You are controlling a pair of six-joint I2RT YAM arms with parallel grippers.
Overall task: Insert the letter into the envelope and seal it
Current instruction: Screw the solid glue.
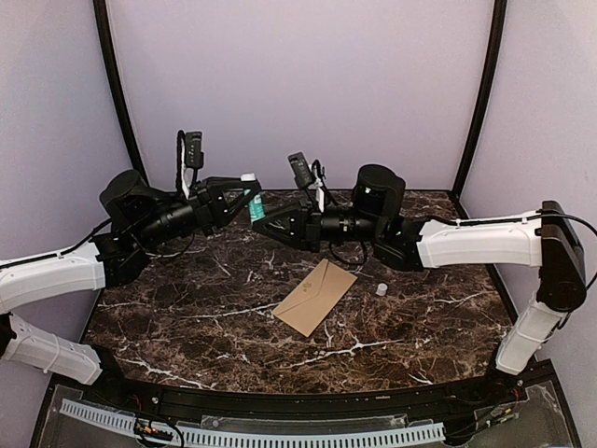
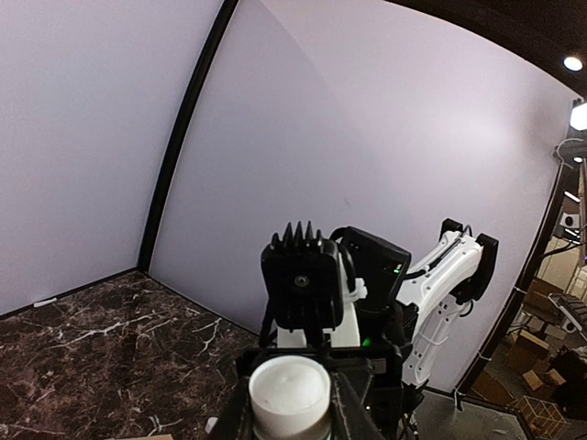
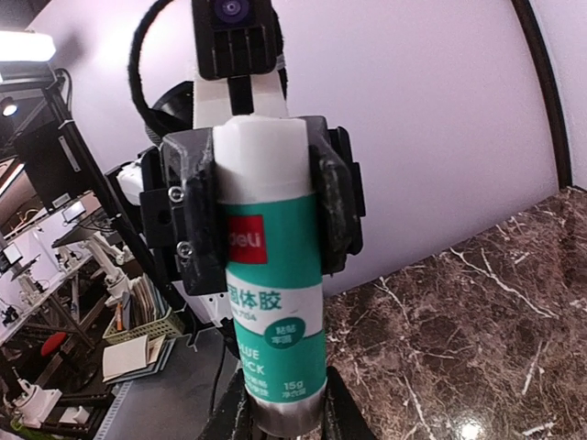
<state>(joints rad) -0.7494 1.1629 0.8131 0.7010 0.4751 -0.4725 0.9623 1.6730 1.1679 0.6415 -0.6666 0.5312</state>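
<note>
The tan envelope [image 1: 315,297] lies flat on the dark marble table [image 1: 187,317], in the middle, with its flap side up. No letter shows in any view. Both grippers are raised at the back of the table and meet on a teal and white glue stick [image 1: 254,202]. My left gripper [image 1: 242,194] is shut on the stick's white upper end [image 2: 290,394]. My right gripper [image 1: 265,224] is shut on its silver bottom end [image 3: 286,417]. The right wrist view shows the left gripper's fingers [image 3: 332,203] clamped on both sides of the stick [image 3: 275,302].
A small white cap-like piece [image 1: 381,290] lies on the table to the right of the envelope. Purple walls close in the back and sides. Both arms stretch across the back half of the table above its surface.
</note>
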